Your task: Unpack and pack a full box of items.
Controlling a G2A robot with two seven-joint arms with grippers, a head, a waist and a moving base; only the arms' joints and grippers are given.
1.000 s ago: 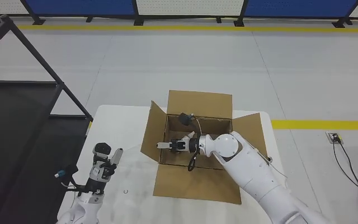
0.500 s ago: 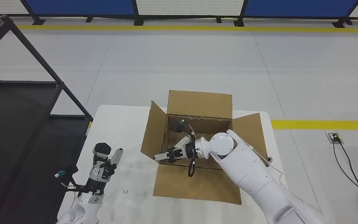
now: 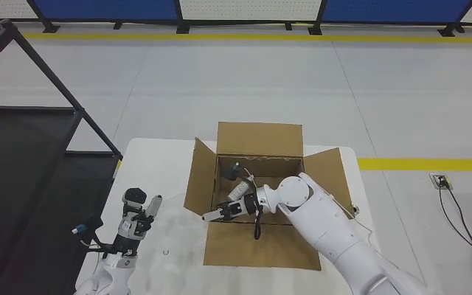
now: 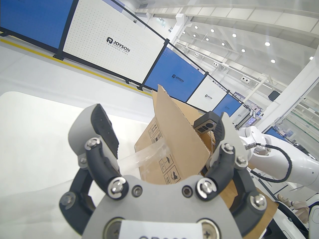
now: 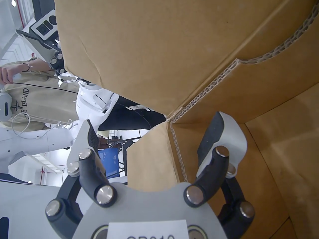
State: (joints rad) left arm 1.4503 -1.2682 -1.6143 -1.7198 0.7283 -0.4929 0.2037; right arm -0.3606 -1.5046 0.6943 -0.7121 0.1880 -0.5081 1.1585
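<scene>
At the box (image 3: 258,140) corner, right gripper (image 3: 208,217), spread like left gripper (image 4: 161,113), has apparently slid outward.

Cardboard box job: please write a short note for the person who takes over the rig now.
Left claw: open, empty, above the table, apart from the cardboard box.
Right claw: open, empty, at the box's corner, the wall edge between its fingers.
Done: all four flaps stand open.
Left: apparently all unpacking and repacking; a white item can be seen in the box.
</scene>
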